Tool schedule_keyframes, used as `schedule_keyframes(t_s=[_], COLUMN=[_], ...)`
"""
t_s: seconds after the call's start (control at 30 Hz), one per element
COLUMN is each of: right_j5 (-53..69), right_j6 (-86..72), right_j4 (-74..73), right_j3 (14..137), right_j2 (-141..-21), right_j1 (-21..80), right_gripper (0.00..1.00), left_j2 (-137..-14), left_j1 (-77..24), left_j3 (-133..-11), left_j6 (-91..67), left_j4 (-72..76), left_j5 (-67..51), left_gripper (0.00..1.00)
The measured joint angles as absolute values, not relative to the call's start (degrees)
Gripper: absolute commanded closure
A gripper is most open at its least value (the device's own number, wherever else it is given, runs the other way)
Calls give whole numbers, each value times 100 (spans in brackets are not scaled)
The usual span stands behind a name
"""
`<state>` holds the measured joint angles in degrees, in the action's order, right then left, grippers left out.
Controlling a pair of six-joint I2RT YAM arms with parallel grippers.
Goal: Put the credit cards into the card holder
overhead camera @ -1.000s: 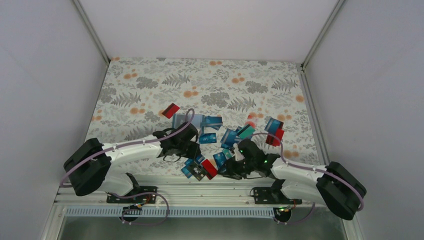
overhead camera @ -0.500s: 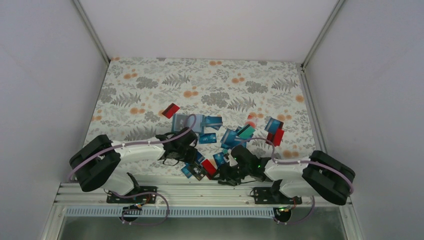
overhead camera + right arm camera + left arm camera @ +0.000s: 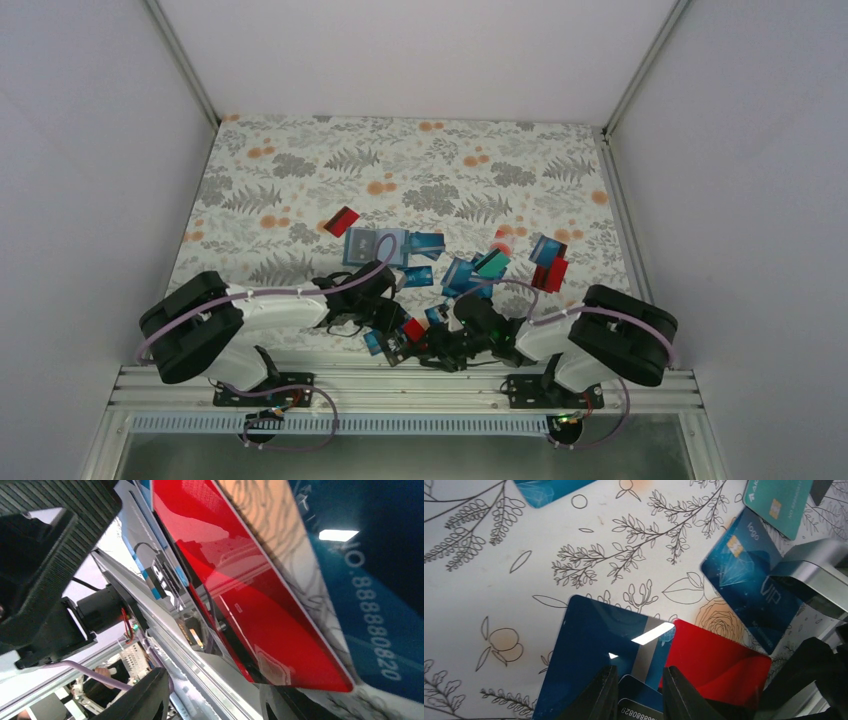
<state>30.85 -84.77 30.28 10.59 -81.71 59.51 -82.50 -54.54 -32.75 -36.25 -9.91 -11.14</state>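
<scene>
Several credit cards lie scattered mid-table [image 3: 460, 272]. The card holder [image 3: 372, 245] lies open behind them, away from both grippers. My left gripper [image 3: 388, 325] hangs low over the near cluster. In the left wrist view its jaws [image 3: 639, 696] stand a narrow gap apart. A dark numbered card [image 3: 640, 704] shows between them, lying over a blue card [image 3: 594, 650] beside a red card [image 3: 719, 665]. My right gripper [image 3: 432, 348] is open, next to the red card [image 3: 414, 330]. In the right wrist view [image 3: 212, 700] the red card's [image 3: 240, 595] corner sits near one finger.
The aluminium rail [image 3: 400, 385] runs just in front of the near cluster and also shows in the right wrist view [image 3: 200, 645]. A blue VIP card [image 3: 749, 580] and a teal card [image 3: 779, 505] lie beyond the left gripper. A lone red card [image 3: 342, 219] lies at the back left.
My right arm has folded back and its gripper has moved left to the red card at the table's near edge. My left gripper has shifted nearer, down onto the same cluster.
</scene>
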Motion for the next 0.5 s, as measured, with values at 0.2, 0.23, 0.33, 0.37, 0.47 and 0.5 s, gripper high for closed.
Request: schedule_keyframes(t_s=[0.2, 0.23, 0.33, 0.37, 0.47, 0.5], right_j5=[2991, 2978, 2908, 2884, 2768, 2738], right_j6=[-8809, -8838, -8877, -8890, -8962, -8980], right_j4=[3780, 3820, 3828, 3809, 3625, 3551], right_j3=[993, 982, 976, 974, 976, 976], right_j2=[-8495, -8501, -8486, -8468, -8335, -8283], right_j1=[5999, 6001, 6014, 6016, 6020, 6023], right_gripper=[57, 58, 62, 63, 65, 67], left_j2=[-8232, -8232, -8239, -8241, -8237, -8237], left_j1=[-5492, -5492, -5492, -5494, -5500, -5500], left_j3=[-3148, -3131, -3116, -3116, -3098, -3094], left_j6=[-3625, -3623, -3618, -3616, -3583, -3566], left_j4=[-720, -685, -617, -611, -580, -572], left_j5=[-1247, -1271, -1354, -1376, -1411, -1420], left_gripper=[76, 76, 76, 76, 76, 76])
